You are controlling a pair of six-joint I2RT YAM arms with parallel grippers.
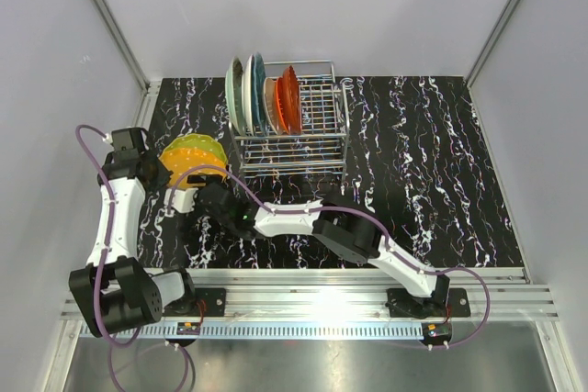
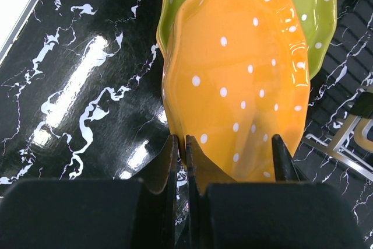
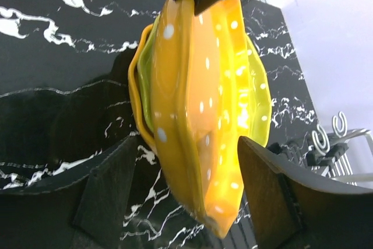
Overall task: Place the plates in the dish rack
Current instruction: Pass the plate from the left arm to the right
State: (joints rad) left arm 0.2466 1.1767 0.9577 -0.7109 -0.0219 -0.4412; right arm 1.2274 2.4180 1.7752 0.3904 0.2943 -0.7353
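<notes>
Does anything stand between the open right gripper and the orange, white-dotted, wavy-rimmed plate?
Nothing visible does. The orange white-dotted plate, tilted up on edge, lies between the open fingers of the right gripper. The left gripper pinches its far rim.

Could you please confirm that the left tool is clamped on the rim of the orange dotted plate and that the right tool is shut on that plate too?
Not quite. The right tool is open, with one finger on either side of the orange dotted plate, as the right wrist view shows. The left tool is indeed clamped on that plate's rim.
</notes>
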